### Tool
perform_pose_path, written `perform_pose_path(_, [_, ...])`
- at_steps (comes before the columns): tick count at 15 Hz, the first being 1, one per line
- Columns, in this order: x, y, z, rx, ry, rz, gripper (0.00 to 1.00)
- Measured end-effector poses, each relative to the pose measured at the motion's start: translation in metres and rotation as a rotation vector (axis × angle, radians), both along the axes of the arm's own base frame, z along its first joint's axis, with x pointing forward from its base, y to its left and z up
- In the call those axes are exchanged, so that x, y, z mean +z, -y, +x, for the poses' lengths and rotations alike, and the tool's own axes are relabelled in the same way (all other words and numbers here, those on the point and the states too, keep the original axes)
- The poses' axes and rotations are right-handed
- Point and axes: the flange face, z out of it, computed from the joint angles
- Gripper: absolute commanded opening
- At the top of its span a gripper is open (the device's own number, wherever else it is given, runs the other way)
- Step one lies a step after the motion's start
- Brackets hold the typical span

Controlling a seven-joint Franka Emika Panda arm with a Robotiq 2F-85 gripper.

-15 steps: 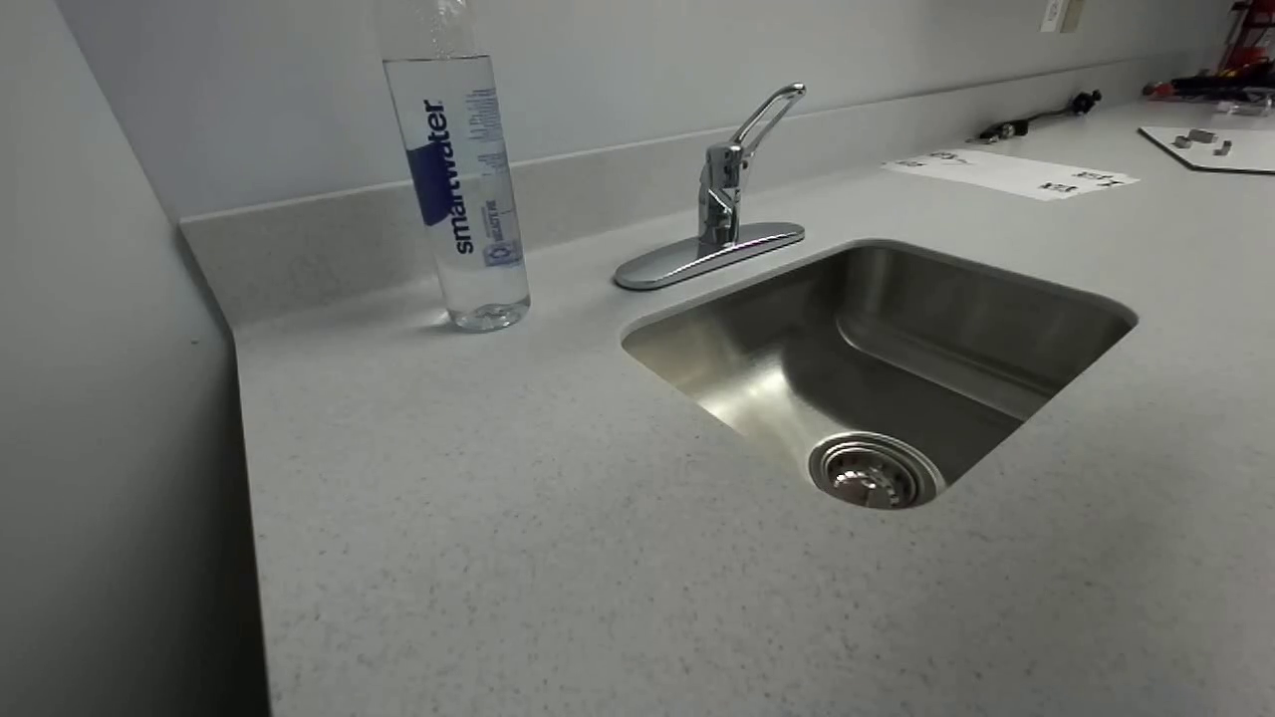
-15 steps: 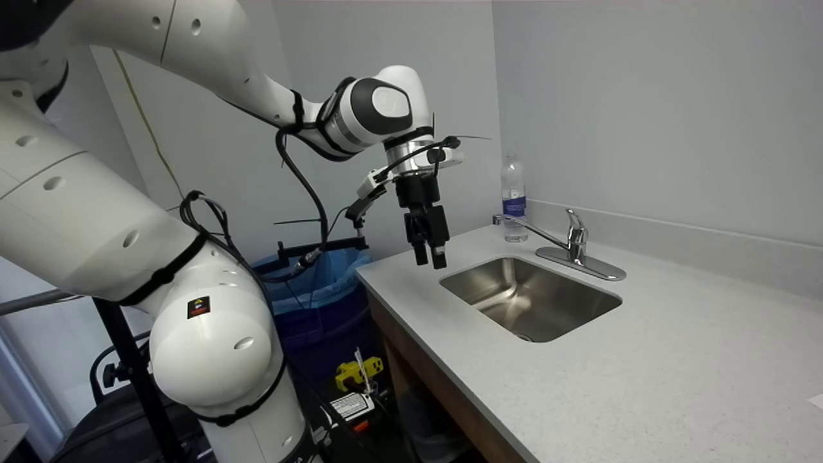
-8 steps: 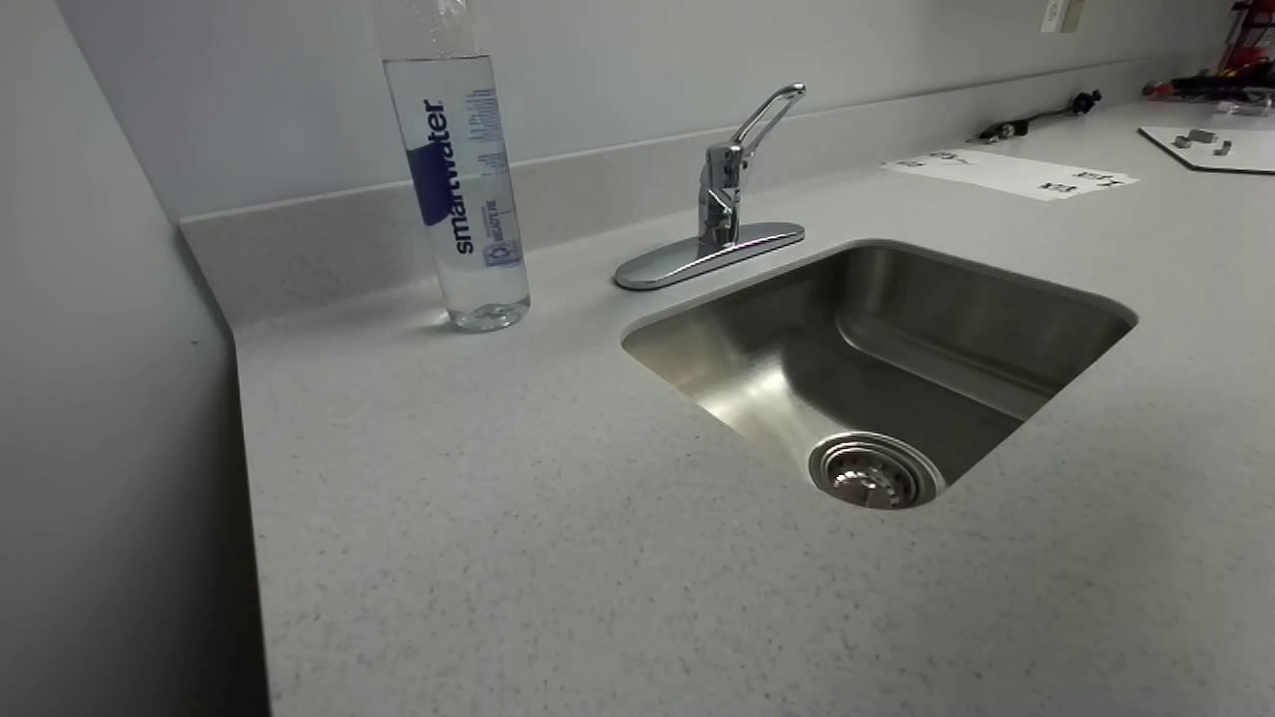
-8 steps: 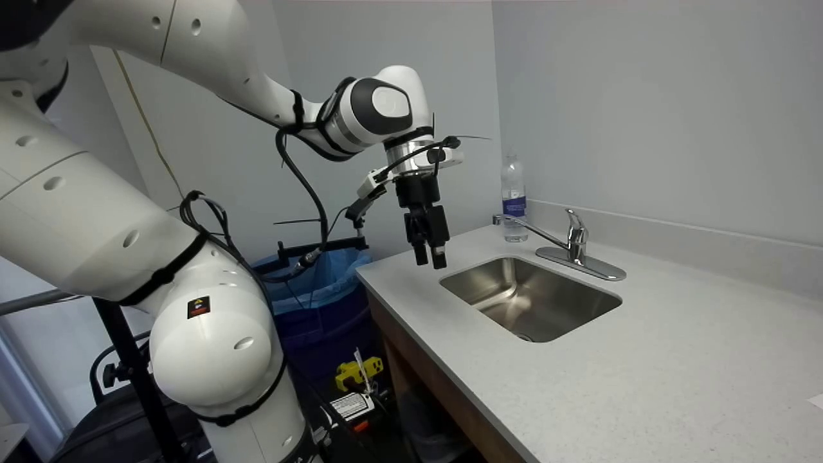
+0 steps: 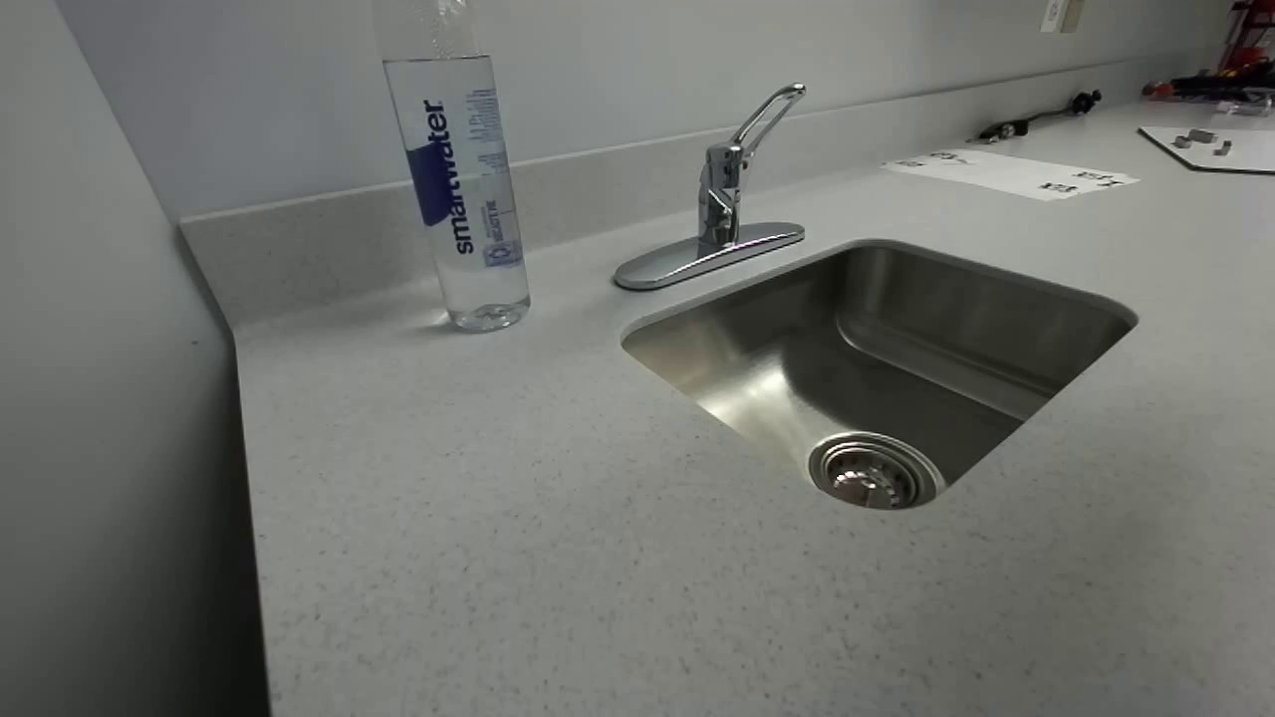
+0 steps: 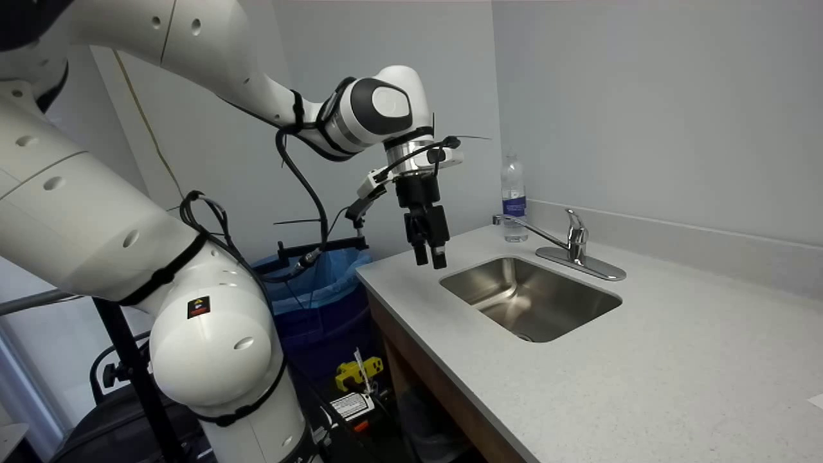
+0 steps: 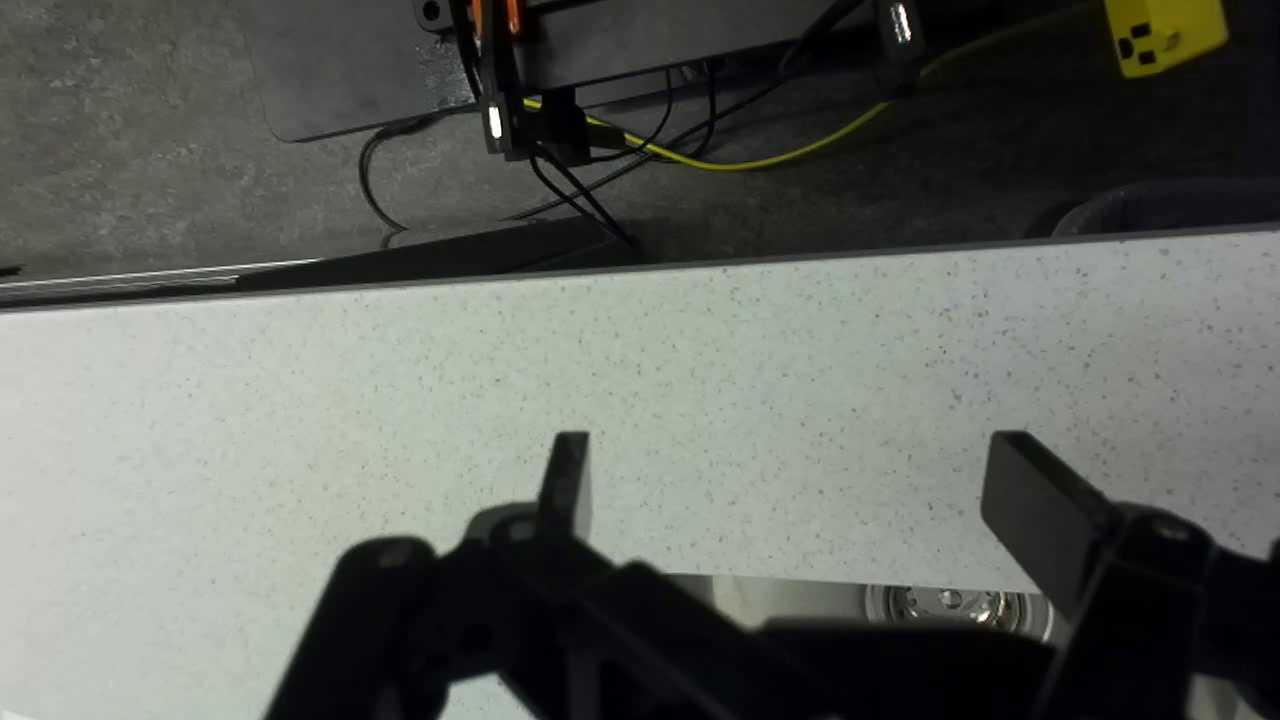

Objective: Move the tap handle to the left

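Tap handle [image 5: 763,110]: slants upward from chrome faucet body [image 5: 718,194].
Fingers [image 7: 1040,510]: spread above counter [image 6: 643,373], well apart from tap handle.

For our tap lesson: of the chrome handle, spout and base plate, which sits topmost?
The handle: it tops the body, while the spout branches off lower and the base plate lies flat.

one tap handle [image 6: 574,219], one sink [image 5: 976,309], one bottle [image 5: 463,199], one gripper [image 7: 790,475], two fingers [image 7: 1045,510]

Tall clear plastic bottle [image 5: 458,179] reads "smartwater"; black-and-red sticker [image 6: 198,307] on white rounded robot arm [image 6: 151,238] shows yellow warning triangle [image 6: 200,301]; bottle's fine print [image 5: 485,129] illegible.
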Motion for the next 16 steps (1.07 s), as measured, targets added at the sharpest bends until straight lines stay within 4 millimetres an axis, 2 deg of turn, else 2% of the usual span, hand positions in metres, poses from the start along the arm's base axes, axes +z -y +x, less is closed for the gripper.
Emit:
perform_pose_path(9, [-0.001, 0.004, 0.002, -0.004, -0.003, 0.001, 1.00])
perform_pose_path(12, [0.000, 0.027, 0.016, -0.022, -0.002, -0.006, 1.00])
perform_pose_path(16, [0.003, 0.058, 0.051, -0.003, -0.008, 0.032, 1.00])
